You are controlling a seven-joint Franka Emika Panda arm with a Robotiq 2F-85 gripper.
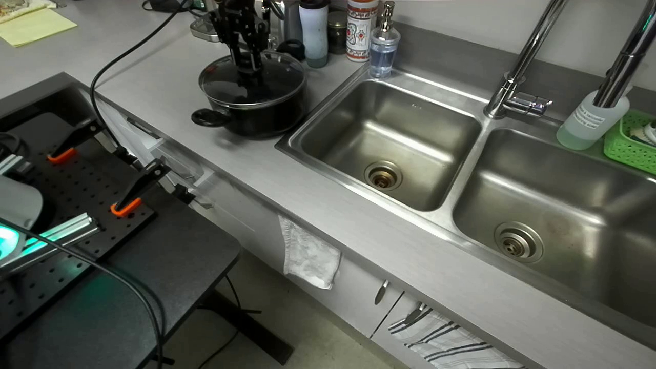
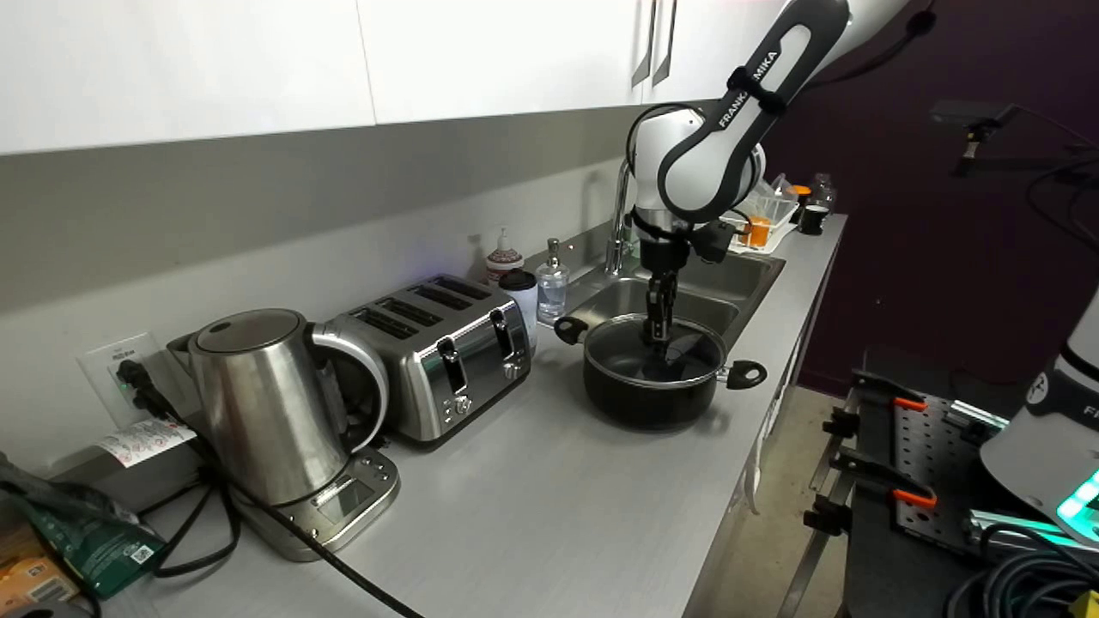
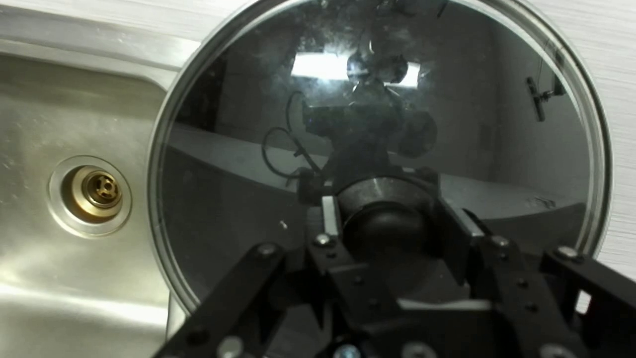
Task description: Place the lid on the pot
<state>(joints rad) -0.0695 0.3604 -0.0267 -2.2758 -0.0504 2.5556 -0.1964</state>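
The round glass lid (image 1: 220,84) with its metal rim lies over the top of the black pot (image 1: 271,119), seen in both exterior views. In an exterior view, the edge of the lid (image 2: 614,354) follows the rim of the pot (image 2: 648,402); I cannot tell if it sits fully flush. From above, my gripper (image 3: 387,219) has its fingers on either side of the dark knob (image 3: 385,226), closed around it. The glass of the lid (image 3: 238,174) fills most of the wrist view and hides the pot there.
Right beside the pot is the steel sink (image 1: 328,154). A soap dispenser (image 1: 383,48) and a white tumbler (image 1: 314,31) stand behind. The toaster (image 2: 446,343) and kettle (image 2: 258,403) occupy the counter along the wall. A pot handle (image 2: 743,375) points toward the counter edge.
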